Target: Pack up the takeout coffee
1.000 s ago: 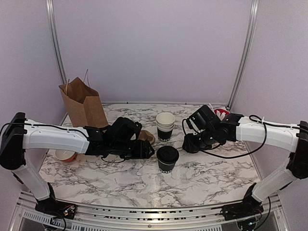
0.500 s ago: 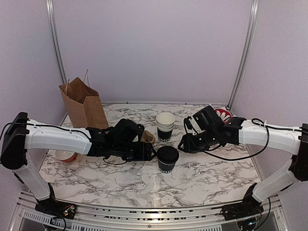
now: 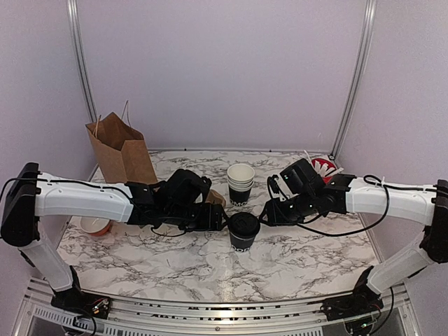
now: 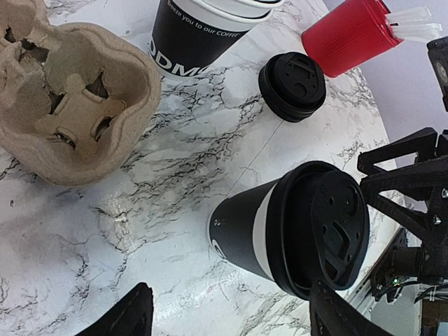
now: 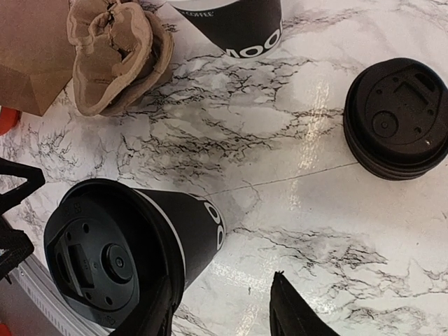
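Observation:
A lidded black takeout coffee cup stands upright mid-table; it shows in the left wrist view and the right wrist view. My left gripper is open just left of it, and the cup stands ahead between its fingers, not gripped. My right gripper is open just right of the cup, and its left finger is close beside the cup. A stack of open black cups stands behind.
A brown paper bag stands at the back left. A cardboard cup carrier lies beside the cup stack. A loose stack of black lids and a red cup of stirrers are at the right.
The right gripper has moved closer to the lidded cup. The left barely moved and the right moved left. The cup has not moved.

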Action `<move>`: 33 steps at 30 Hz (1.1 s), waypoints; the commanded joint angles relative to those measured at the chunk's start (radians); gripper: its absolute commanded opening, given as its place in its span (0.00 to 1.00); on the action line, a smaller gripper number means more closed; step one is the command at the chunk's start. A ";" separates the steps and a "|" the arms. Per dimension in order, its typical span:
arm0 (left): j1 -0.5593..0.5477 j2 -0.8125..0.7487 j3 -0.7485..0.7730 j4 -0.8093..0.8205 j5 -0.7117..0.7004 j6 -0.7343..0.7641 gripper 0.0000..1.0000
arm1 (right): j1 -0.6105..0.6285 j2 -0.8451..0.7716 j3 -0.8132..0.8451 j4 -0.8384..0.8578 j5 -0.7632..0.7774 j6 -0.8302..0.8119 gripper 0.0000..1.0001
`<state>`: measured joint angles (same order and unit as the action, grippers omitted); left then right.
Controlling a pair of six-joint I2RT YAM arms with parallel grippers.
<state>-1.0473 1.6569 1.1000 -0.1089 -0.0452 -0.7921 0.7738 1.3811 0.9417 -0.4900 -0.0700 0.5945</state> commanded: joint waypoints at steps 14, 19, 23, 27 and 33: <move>-0.036 0.044 0.148 -0.100 -0.067 0.075 0.59 | -0.005 0.008 0.003 0.015 -0.004 0.001 0.46; -0.050 0.036 0.203 -0.151 -0.101 0.105 0.43 | -0.005 0.012 0.009 0.010 -0.001 -0.002 0.46; -0.063 0.037 0.264 -0.211 -0.117 0.132 0.35 | -0.005 0.016 0.011 0.008 -0.001 -0.005 0.46; -0.067 0.020 0.302 -0.234 -0.135 0.146 0.27 | -0.005 0.019 0.009 0.008 0.001 -0.005 0.46; -0.076 0.111 0.285 -0.233 -0.068 0.143 0.20 | -0.005 0.027 0.009 0.012 -0.005 -0.007 0.46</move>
<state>-1.1088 1.6955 1.3903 -0.2913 -0.1509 -0.6605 0.7738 1.3880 0.9398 -0.4747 -0.0704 0.5945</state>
